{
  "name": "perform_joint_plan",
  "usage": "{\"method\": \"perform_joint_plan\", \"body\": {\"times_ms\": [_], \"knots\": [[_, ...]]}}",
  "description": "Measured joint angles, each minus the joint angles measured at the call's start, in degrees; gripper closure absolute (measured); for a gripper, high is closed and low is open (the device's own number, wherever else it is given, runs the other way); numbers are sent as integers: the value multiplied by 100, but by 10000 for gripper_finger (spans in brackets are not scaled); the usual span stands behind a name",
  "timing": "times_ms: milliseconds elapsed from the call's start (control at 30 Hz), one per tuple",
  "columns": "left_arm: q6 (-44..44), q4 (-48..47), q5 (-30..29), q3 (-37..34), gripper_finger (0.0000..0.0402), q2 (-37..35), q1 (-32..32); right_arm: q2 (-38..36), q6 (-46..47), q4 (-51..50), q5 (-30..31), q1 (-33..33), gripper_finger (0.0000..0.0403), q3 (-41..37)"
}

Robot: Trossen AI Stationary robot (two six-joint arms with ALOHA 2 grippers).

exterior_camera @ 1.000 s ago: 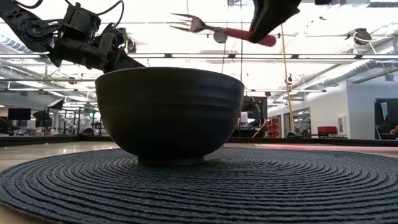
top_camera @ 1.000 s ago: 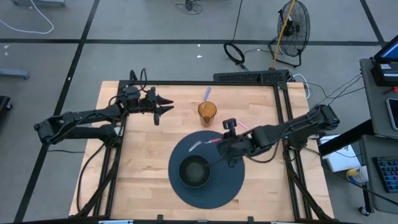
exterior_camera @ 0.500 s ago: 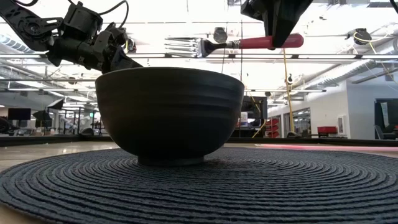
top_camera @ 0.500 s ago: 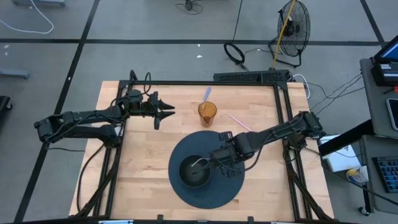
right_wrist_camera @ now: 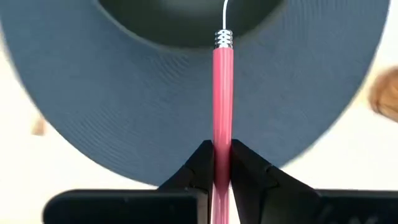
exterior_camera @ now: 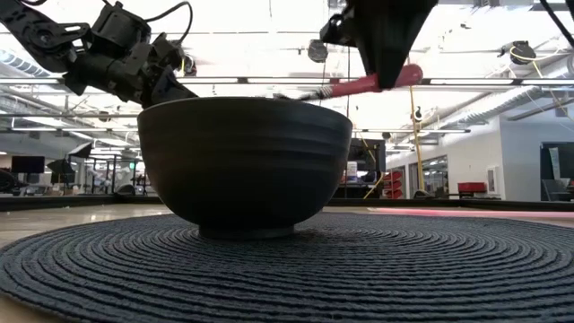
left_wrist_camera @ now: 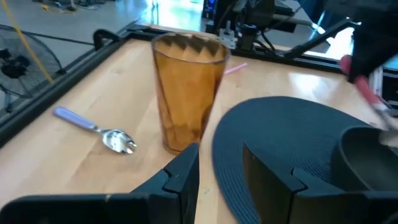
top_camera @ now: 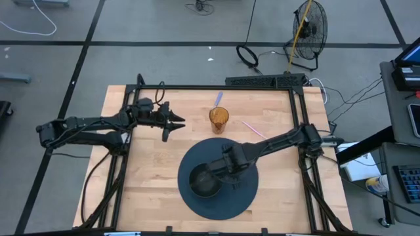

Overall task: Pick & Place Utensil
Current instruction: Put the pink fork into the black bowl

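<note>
While right gripper (top_camera: 226, 167) clamps the red-handled fork (right_wrist_camera: 222, 99), tines dipped inside the black bowl (exterior_camera: 244, 161) on the round mat (top_camera: 246, 190), left gripper (top_camera: 176, 122) hovers half-open, empty, far left near amber cup (left_wrist_camera: 186, 90).

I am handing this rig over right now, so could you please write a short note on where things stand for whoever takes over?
Right hand: shut on the red-handled metal fork, tines dipping into the black ceramic bowl on the round dark woven placemat.
Left hand: open, holding nothing, waiting above the wooden table near the amber plastic cup.
Purple-handled spoon: lying on the table beside the cup.
Done: fork picked up and brought to the bowl.
Left: release the fork into the bowl and withdraw the right arm.
</note>
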Motion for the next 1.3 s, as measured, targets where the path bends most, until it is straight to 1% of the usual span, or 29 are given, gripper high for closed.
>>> {"method": "perform_joint_plan", "body": {"times_ms": [133,233,367,700,1033,1200,1300], "knots": [[4,-16,-1,0,273,0,-145,211,-80,-98,-7,-29,378,239],[5,-14,-5,0,273,0,-215,365,-135,-63,-173,-36,377,436],[4,-23,-6,0,273,0,-258,552,-293,-56,-160,-39,378,532],[-4,-66,-9,0,273,0,-393,545,-282,126,-136,-43,376,538],[-24,-64,-9,0,273,2,-398,543,-282,226,-142,-68,375,531],[-34,-66,-9,0,273,0,-398,537,-271,354,-309,-107,372,239],[-37,-66,-9,0,273,0,-398,543,-256,376,-304,-111,375,99]]}}
